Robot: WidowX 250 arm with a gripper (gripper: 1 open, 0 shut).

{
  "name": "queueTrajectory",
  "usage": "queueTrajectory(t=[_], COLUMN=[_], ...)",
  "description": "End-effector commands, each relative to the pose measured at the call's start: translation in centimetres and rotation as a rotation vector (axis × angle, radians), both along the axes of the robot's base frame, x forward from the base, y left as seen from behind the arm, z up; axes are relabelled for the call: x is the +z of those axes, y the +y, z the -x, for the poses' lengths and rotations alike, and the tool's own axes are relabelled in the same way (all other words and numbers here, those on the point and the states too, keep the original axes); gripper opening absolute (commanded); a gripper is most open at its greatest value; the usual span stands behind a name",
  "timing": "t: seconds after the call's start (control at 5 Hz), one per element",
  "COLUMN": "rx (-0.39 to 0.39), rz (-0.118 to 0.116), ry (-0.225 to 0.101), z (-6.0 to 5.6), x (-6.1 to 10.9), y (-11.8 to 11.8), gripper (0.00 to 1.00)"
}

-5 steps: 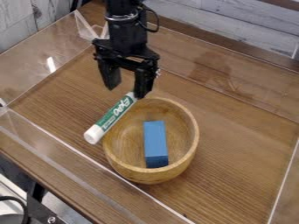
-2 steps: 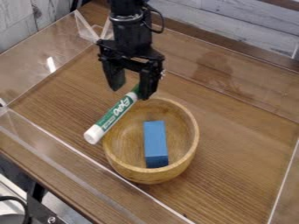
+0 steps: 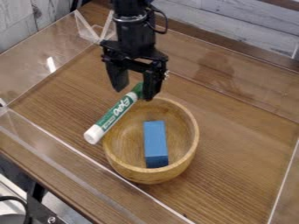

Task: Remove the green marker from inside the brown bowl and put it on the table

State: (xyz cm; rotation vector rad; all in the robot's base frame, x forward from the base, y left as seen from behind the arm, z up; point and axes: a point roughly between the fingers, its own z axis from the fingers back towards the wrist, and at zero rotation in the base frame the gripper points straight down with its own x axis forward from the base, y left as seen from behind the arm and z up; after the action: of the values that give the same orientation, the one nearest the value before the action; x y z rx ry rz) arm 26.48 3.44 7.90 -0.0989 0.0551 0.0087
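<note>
Fingers (image 3: pixel 133 82) slightly farther right above green marker (image 3: pixel 114 112) than before

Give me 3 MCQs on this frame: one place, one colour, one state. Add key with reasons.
1. Where does the green marker lie?
A. Flat on the bowl's floor
B. Across the rim of the brown bowl, one end sticking out over the table
C. Clamped in the tool

2. What colour is the block inside the bowl?
A. Red
B. Yellow
C. Blue

3. How is the tool set?
A. Open, above the marker's bowl-side end
B. Shut on the block
C. Out of view

Key:
1 B: the barrel crosses the bowl's left rim and its white end hangs outside over the wood.
2 C: the rectangular block on the bowl floor is plainly blue.
3 A: the two fingers stand apart with a gap between them, and nothing is held.
</note>
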Motion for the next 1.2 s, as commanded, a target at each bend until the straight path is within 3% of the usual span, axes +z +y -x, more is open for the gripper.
queueTrajectory(t=[0.0,1.0], rx=[-0.001,-0.022], rz=[-0.014,-0.007], ry=[-0.088,-0.117], z=[-0.9,-1.3], x=[2.1,2.0], y=[-0.2,-1.5], gripper=[1.0,1.0])
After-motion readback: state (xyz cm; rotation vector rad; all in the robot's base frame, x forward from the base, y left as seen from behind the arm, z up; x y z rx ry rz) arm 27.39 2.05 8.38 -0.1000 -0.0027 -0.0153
